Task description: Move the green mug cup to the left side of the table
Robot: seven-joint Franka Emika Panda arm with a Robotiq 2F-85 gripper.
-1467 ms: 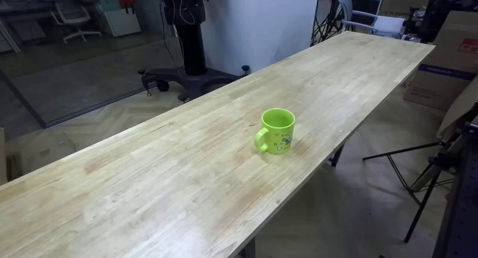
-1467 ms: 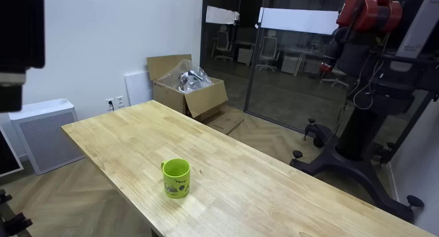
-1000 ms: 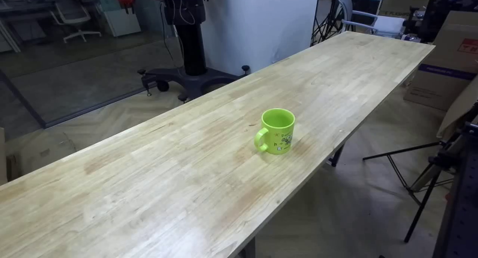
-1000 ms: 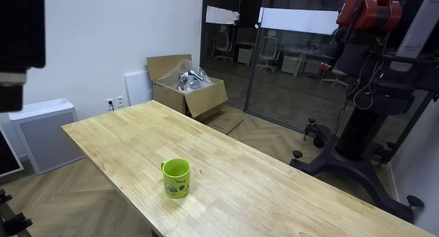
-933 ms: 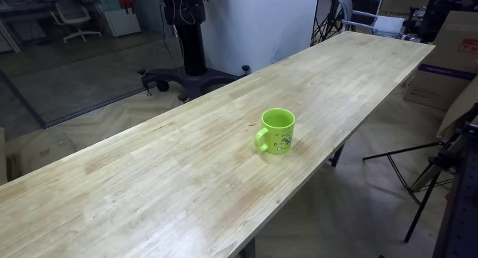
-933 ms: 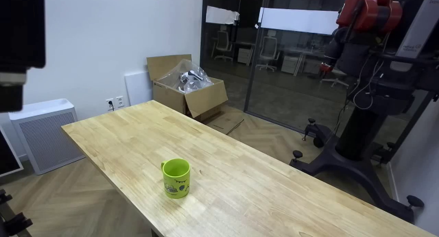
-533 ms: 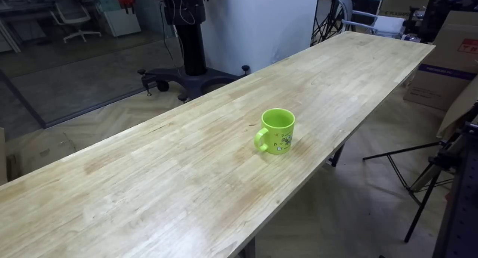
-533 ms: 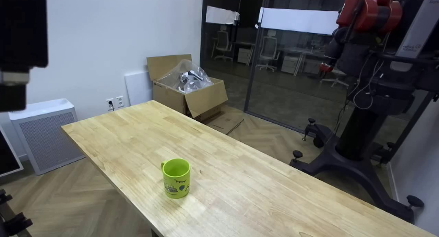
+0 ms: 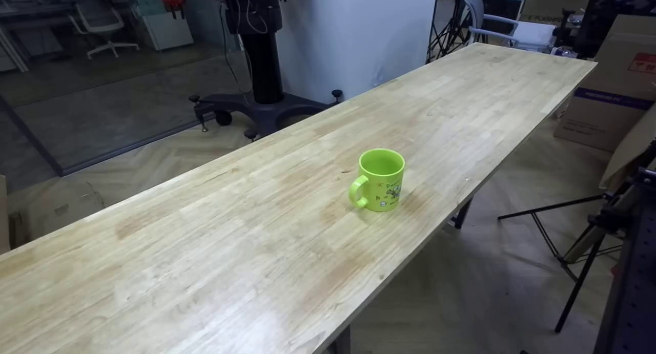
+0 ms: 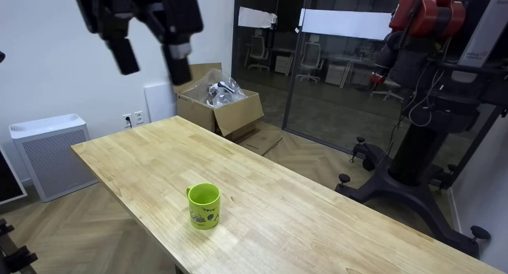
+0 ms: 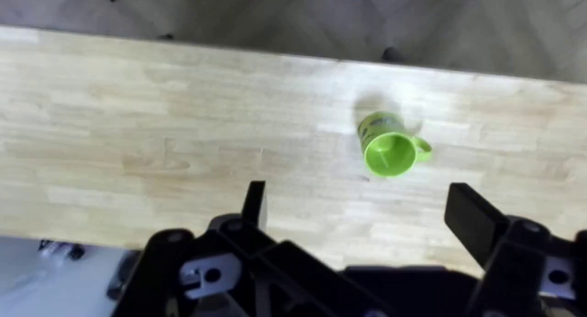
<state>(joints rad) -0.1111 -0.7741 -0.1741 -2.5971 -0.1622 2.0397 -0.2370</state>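
Gripper (image 10: 154,72) overhead, jaws wide and empty; mug (image 11: 389,145) upright on table (image 10: 285,210) below, beyond the fingertips (image 11: 471,220) in wrist view, within their span.

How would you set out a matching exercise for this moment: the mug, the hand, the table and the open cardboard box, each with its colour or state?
1. mug
2. hand
3. table
4. open cardboard box

A. pale, wood-grained
B. with clear plastic inside
C. bright green, upright
D. jaws apart, holding nothing

Pairs: 1-C, 2-D, 3-A, 4-B
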